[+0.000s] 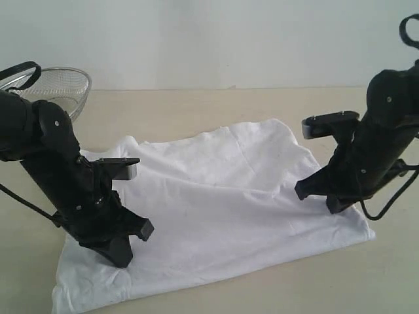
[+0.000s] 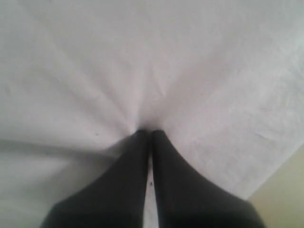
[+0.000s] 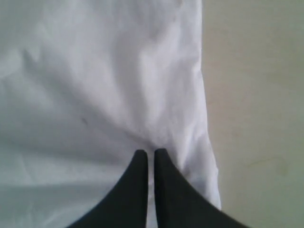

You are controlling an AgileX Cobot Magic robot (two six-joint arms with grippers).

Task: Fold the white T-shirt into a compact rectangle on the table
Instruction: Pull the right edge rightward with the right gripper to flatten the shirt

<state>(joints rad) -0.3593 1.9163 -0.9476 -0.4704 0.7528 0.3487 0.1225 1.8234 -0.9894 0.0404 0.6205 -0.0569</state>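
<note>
The white T-shirt lies spread on the table, plain side up, with a long crease running across its middle. My left gripper stands on the shirt's near left part. Its fingers are shut, and the cloth puckers in creases that run to the tips. My right gripper is down at the shirt's right edge. It is shut too, with a fold of the cloth gathered at its tips. No lettering shows.
A round wire-mesh basket stands at the back left behind the left arm. Bare table lies right of the shirt's edge, and more runs along the front. A cable hangs off the right arm.
</note>
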